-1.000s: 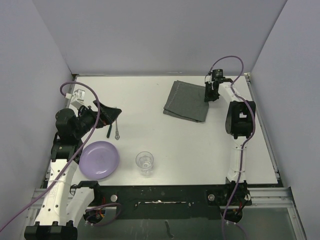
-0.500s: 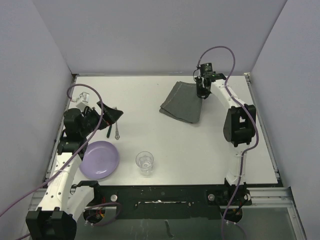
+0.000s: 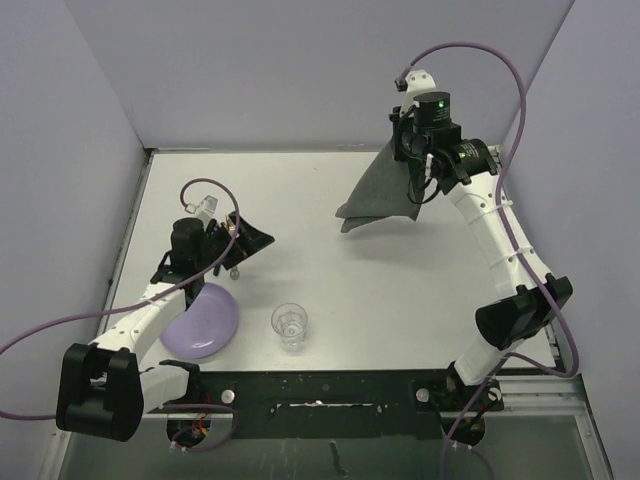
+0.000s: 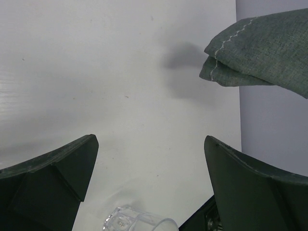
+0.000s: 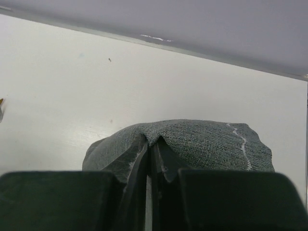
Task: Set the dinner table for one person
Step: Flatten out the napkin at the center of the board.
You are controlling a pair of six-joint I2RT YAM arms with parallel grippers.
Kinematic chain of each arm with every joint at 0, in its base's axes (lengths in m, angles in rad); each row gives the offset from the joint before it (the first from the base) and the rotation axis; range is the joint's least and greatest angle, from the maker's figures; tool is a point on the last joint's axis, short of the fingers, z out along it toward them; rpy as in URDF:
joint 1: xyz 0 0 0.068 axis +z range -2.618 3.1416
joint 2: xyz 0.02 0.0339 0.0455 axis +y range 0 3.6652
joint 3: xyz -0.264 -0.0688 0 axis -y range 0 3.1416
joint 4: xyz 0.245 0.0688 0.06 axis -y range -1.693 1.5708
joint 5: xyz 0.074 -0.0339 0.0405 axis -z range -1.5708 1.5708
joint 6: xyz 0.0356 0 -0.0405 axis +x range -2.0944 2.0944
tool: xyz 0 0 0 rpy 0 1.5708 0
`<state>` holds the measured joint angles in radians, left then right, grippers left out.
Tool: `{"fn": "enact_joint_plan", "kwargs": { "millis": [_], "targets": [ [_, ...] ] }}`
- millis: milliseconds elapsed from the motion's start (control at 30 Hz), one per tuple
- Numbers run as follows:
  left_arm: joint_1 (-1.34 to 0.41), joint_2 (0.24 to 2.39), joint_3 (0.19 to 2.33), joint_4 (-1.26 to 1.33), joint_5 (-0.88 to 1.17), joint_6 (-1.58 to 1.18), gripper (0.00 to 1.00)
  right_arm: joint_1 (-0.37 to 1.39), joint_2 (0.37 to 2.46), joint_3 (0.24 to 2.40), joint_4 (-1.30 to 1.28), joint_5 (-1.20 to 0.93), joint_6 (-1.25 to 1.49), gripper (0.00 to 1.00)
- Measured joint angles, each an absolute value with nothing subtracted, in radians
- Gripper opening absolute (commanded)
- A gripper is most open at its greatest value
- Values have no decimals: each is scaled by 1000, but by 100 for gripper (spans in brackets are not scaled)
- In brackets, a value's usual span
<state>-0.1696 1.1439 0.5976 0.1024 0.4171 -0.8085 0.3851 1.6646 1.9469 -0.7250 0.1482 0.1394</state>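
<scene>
Placemat of dark grey cloth (image 3: 385, 195) hangs above the large white dinner table (image 3: 400, 290), pinched by the right gripper (image 5: 151, 147); left gripper (image 4: 149, 144) spread wide.

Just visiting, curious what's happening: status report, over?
Right pincer shut on grey placemat, hanging over dinner table. Left pincer open, empty. Glass, purple plate at near edge, not blocking.

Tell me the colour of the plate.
The plate is plain pale purple; it shows best in the top external view.
</scene>
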Motion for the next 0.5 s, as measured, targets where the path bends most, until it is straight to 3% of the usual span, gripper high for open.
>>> {"fn": "enact_joint_plan", "kwargs": {
  "millis": [333,500],
  "targets": [
    [-205,1191,599,158,358,-812,92,443,1713,1926,-798,119,155,0],
    [-218,1283,534,427,316,-915,92,494,1711,1926,-809,99,168,0]
  ]
}}
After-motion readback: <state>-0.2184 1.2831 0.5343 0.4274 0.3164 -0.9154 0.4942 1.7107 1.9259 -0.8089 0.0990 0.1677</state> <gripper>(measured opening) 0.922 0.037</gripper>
